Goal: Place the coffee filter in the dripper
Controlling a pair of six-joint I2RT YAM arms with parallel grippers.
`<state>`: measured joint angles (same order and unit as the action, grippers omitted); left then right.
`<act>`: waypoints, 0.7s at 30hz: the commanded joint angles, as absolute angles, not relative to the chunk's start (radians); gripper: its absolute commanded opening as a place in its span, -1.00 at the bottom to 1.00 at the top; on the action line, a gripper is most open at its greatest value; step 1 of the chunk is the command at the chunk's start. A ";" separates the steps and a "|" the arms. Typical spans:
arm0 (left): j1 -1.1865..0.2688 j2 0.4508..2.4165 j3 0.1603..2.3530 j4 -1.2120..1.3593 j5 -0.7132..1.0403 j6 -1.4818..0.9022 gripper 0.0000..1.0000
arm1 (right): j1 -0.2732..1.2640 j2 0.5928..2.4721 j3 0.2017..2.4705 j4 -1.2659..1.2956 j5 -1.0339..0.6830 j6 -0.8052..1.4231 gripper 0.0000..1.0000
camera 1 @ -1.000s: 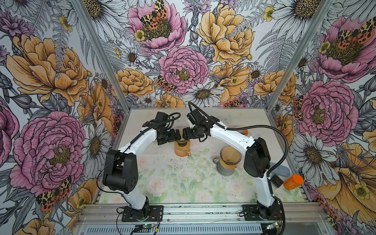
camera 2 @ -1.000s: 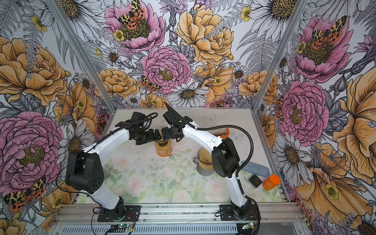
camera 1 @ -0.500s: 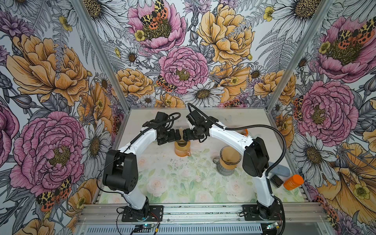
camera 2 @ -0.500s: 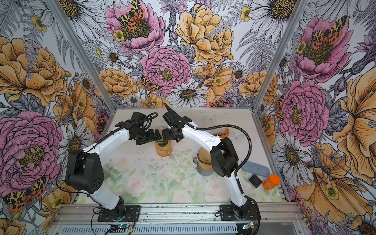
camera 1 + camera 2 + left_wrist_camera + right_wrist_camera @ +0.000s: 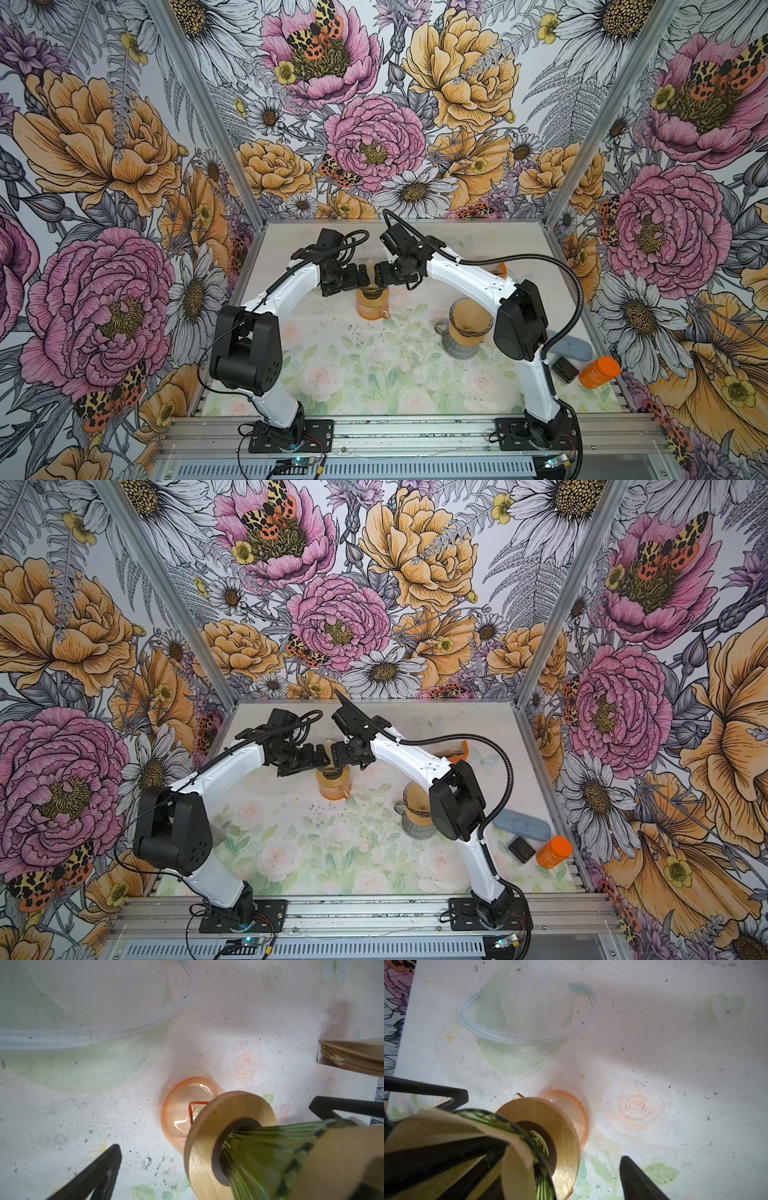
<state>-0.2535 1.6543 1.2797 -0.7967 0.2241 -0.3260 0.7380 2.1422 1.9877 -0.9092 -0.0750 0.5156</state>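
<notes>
The dripper [image 5: 259, 1153], green ribbed glass with a wooden collar [image 5: 562, 1138], sits on an orange glass carafe [image 5: 372, 305] at the middle back of the table. The tan paper coffee filter [image 5: 436, 1126] lies inside it, and its edge stands above the rim [image 5: 369, 266] [image 5: 330, 746]. My left gripper [image 5: 353, 276] [image 5: 214, 1126] and right gripper [image 5: 380, 274] [image 5: 545, 1125] meet over the dripper from opposite sides. Both are open, with fingers [image 5: 99, 1174] [image 5: 637, 1180] set wide either side of it. A black bar crosses the filter's inside in the right wrist view.
A second filter-lined dripper on a grey glass mug [image 5: 467, 328] stands right of centre. A stack of paper filters [image 5: 353, 1057] in an orange holder [image 5: 500, 270] is at the back right. A blue-grey case [image 5: 569, 347], small black box [image 5: 564, 369] and orange jar [image 5: 598, 372] lie by the right wall.
The right arm has edged slightly to the left. Both grippers stay over the dripper, and nothing was taken hold of or let go.
</notes>
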 commanded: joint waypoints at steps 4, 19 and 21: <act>-0.256 1.662 1.262 -0.789 0.207 -0.327 0.98 | 0.733 2.127 2.039 -0.915 -0.063 0.514 0.49; -0.256 1.666 1.261 -0.790 0.211 -0.331 0.98 | 0.734 2.156 2.036 -0.916 -0.093 0.514 0.48; -0.256 1.666 1.262 -0.791 0.210 -0.330 0.98 | 0.733 2.160 2.033 -0.916 -0.091 0.514 0.49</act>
